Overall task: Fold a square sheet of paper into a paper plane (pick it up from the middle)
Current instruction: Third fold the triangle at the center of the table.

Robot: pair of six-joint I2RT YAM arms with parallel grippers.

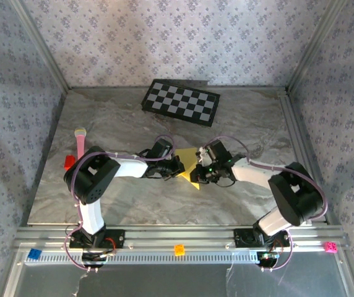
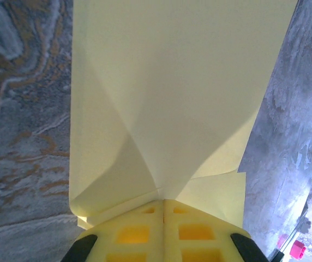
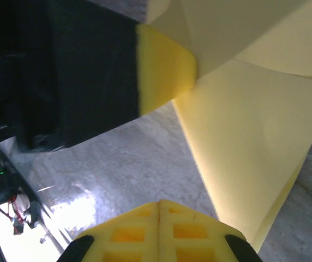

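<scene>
Now thin yellow creased paper sheet (image 1: pixel 186 161), pinched by left gripper (image 2: pixel 163 203), stretches ahead; right gripper (image 3: pixel 159 206), fingers pressed together, alongside.

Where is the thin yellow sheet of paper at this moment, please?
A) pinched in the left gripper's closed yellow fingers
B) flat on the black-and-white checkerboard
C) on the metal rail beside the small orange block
A: in the left wrist view the thin yellow sheet of paper fans out from the left gripper, whose jaws are closed on it, above the marble tabletop.
</scene>
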